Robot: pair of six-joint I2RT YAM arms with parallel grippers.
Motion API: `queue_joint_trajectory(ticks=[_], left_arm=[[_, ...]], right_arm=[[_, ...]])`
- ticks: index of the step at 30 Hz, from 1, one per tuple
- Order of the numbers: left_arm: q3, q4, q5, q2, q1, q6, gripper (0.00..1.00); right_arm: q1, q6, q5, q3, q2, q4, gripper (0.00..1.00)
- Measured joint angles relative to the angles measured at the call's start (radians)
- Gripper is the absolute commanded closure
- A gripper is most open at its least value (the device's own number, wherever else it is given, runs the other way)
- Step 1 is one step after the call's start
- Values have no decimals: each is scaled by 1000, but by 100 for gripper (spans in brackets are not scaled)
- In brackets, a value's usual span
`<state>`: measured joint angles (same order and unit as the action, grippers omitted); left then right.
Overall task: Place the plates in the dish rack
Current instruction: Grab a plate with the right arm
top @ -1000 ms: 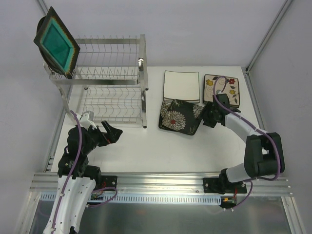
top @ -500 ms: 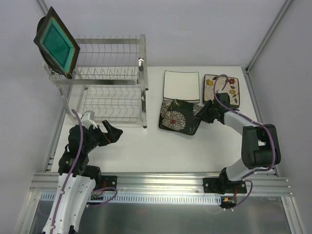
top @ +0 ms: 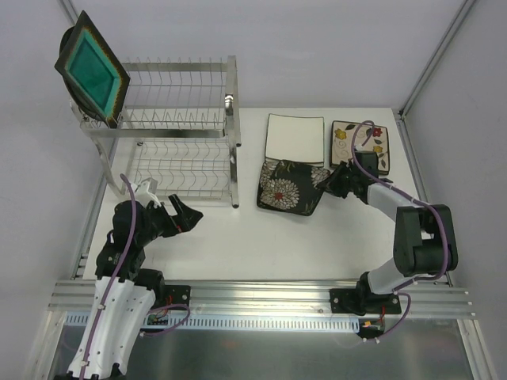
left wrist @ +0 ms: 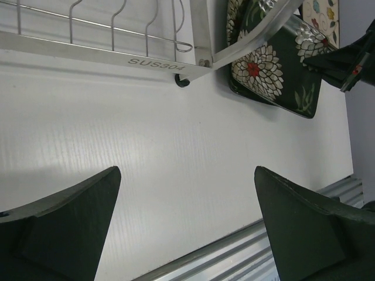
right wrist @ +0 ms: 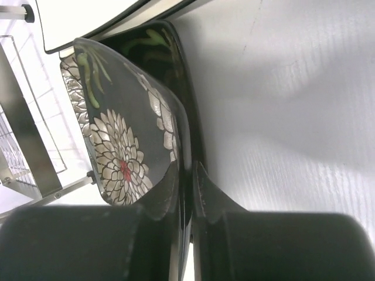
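The left gripper (left wrist: 187, 175) hangs over the white table (left wrist: 146, 146), its two dark fingers (left wrist: 70, 222) spread wide at the lower left and lower right of the frame. Along the top runs the base rail of the dish rack (left wrist: 158, 61) (stamped SUS304), one black foot on the table. At upper right, partly behind that rail, lies the black plate (left wrist: 275, 76) with white chrysanthemums, the right gripper (left wrist: 345, 61) at its right edge.
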<state>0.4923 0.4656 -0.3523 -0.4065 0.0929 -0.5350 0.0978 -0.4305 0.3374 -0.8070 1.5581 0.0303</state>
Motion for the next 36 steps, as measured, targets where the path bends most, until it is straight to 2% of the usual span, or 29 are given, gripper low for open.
queue_joint_trajectory(ticks=[9, 16, 27, 31, 36], left_arm=[[6, -32, -99, 60, 0, 13, 1], [17, -40, -238, 75, 0, 5, 1], [236, -51, -436, -102, 11, 6, 1], [285, -58, -455, -161, 67, 0, 1], [325, -79, -407, -226, 250, -27, 1]], right_arm=[[-18, 32, -47, 5, -120, -132, 100], [-25, 66, -48, -11, -244, -253, 100], [-36, 172, 74, -126, -433, -435, 100], [-40, 226, 173, -138, -500, -496, 99], [-41, 272, 330, -139, -569, -548, 100]])
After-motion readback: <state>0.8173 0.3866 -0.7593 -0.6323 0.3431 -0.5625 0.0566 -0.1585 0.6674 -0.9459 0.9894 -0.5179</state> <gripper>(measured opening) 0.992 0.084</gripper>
